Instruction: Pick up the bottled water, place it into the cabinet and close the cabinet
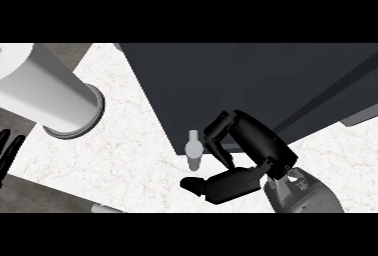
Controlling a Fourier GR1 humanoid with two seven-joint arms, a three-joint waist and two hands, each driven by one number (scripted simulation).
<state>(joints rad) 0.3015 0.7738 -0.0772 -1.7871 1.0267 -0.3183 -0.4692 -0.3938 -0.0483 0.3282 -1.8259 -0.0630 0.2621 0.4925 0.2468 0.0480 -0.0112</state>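
Observation:
The bottled water (193, 150) is a small pale bottle on the white marble counter (133, 150), just in front of the dark cabinet (244, 85). My right hand (247, 142) comes in from the lower right and sits right of the bottle. Its fingers (219, 142) are bent towards the bottle with a thin gap still showing, and its thumb (203, 186) lies just below the bottle's base. I cannot tell whether the cabinet's door is open. My left hand (9, 150) rests at the left edge with straight fingers, far from the bottle.
A large pale grey cylinder (52, 85) lies across the upper left of the counter. A grey block (362, 115) shows at the cabinet's right side. The counter's dark front edge (44, 197) runs along the lower left.

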